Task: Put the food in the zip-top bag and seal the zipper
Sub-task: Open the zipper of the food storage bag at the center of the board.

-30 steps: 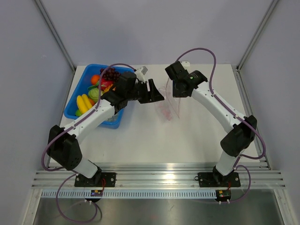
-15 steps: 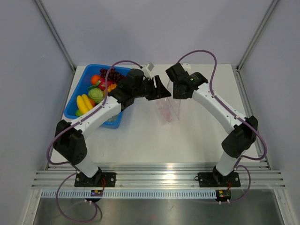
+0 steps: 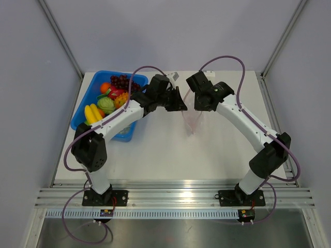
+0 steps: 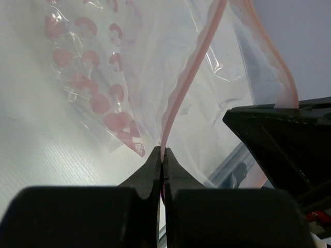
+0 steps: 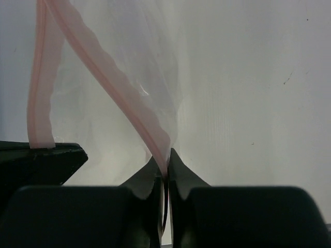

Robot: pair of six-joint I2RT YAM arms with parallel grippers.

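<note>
Now the zipper [image 4: 181, 98] is clamped by both the left claw [image 4: 162, 155] and the right claw [image 5: 164, 163], and the zip-top bag [image 3: 192, 120] is held open nearer the worktop's [image 3: 155, 155] far edge. Nothing is bagged yet: the food [image 3: 106, 103] is heaped in the blue tray [image 3: 86, 99], far-left corner.

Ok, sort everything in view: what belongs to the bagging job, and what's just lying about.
For the job: zip-top bag; zipper, pinched by the left gripper and the right gripper; food.
Lying about: blue tray holding the food; table.
</note>
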